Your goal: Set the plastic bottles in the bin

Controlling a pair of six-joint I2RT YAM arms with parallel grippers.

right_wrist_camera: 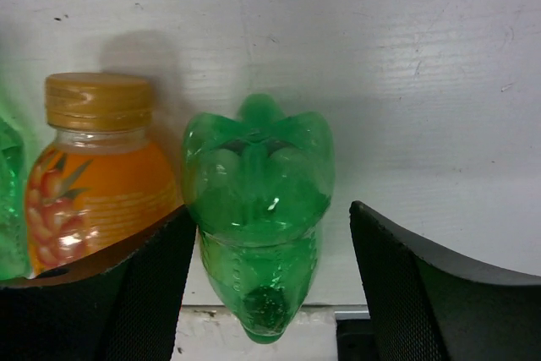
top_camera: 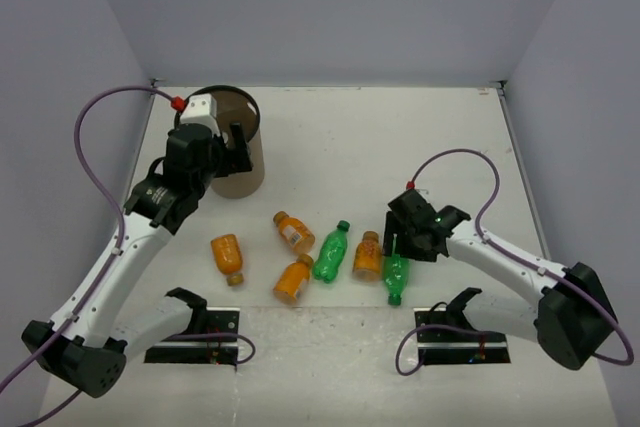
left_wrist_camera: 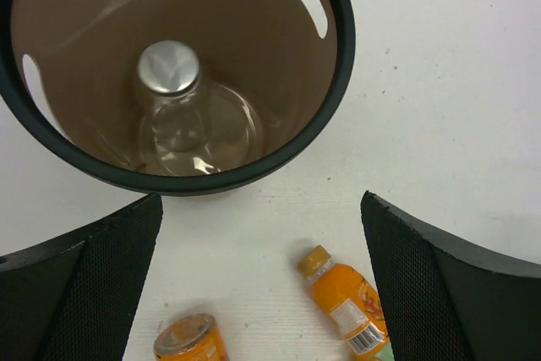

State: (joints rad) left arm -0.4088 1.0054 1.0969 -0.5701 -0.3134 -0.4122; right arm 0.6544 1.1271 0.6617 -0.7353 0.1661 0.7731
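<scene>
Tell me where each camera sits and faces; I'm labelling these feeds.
Top external: above, behind the bases, looking down on both arms and table.
Left wrist: over the bin, looking inside; own fingers show.
Right wrist: low, facing the green bottle; own fingers show.
Shared: top also shows bin and that bottle.

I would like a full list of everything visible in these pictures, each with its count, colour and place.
orange bottles: four, orange with orange caps, lying mid-table
green bottles: two, translucent green, lying among the orange ones; one sits between the right gripper's fingers
clear bottle: one, clear, inside the bin
bin: one, brown with dark rim, far left of the table
table: one, white
left gripper: one, black, open, by the bin's rim
right gripper: one, black, open, astride a green bottle
</scene>
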